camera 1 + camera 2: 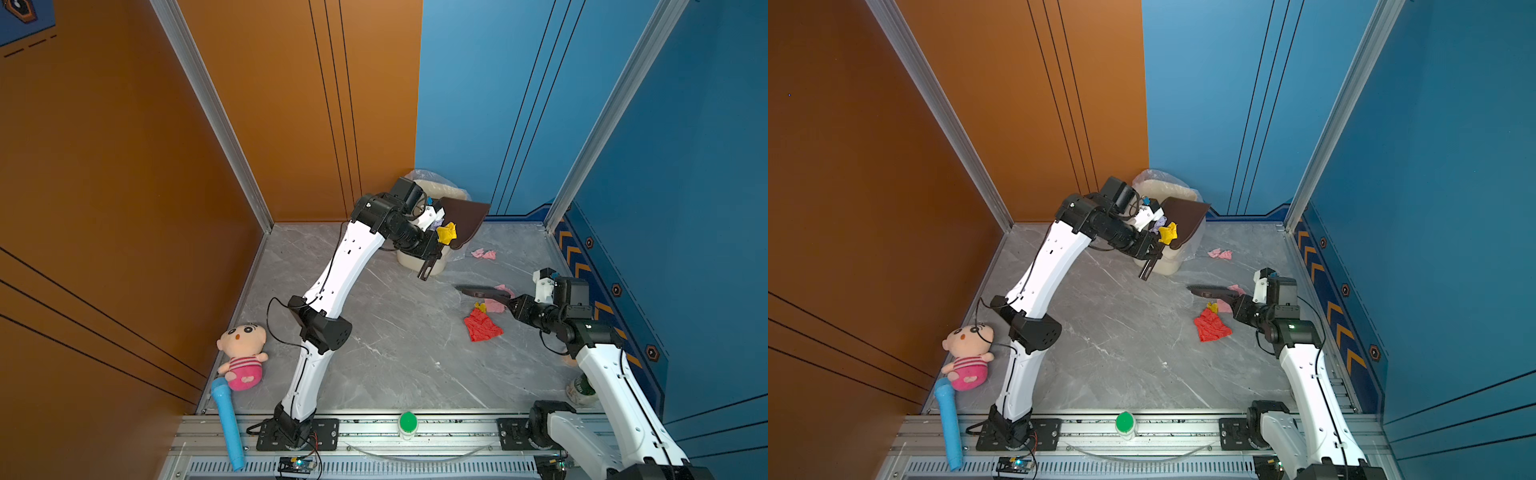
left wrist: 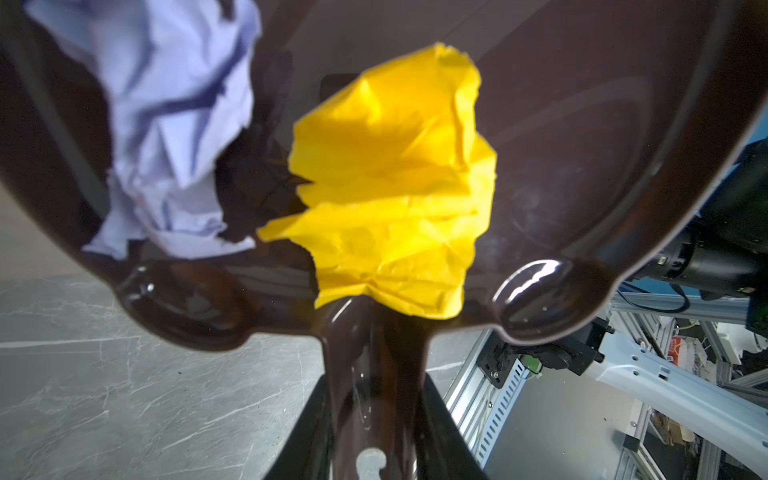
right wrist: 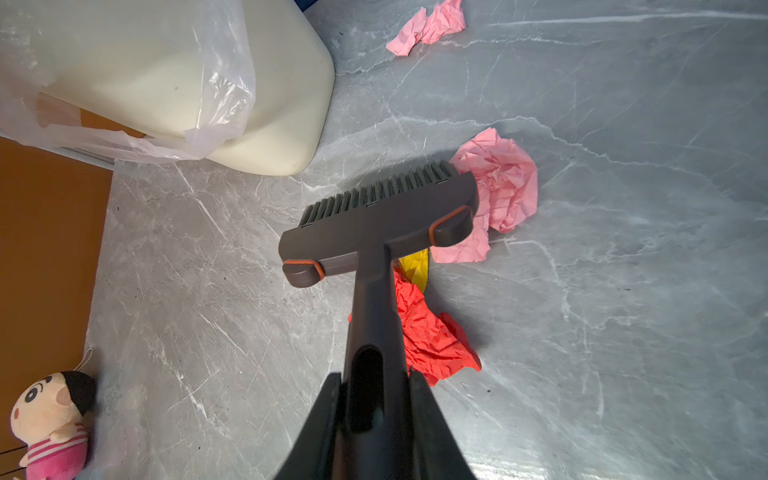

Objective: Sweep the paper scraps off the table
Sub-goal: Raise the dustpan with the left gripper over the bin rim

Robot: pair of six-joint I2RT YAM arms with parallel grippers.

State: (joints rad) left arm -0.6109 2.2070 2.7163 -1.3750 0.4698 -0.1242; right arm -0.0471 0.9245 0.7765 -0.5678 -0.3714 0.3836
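I am seeing the left end effector (image 2: 374, 436) clamping the dustpan (image 2: 582, 124) handle and the right end effector (image 3: 374, 424) clamping the brush (image 3: 374, 216); the left wrist view is showing the lilac scrap (image 2: 166, 124) beside the yellow scrap (image 2: 395, 187) in the dustpan.

A cream plastic waste bin (image 1: 419, 262) lined with a clear plastic bag (image 3: 220, 91) stands near the far edge. A pink-striped plush doll (image 1: 241, 357) lies at the near left corner, touching a light blue foam tube (image 1: 227, 419). A green-capped bottle (image 1: 1125, 424) sits on the near aluminium rail (image 1: 449, 428).
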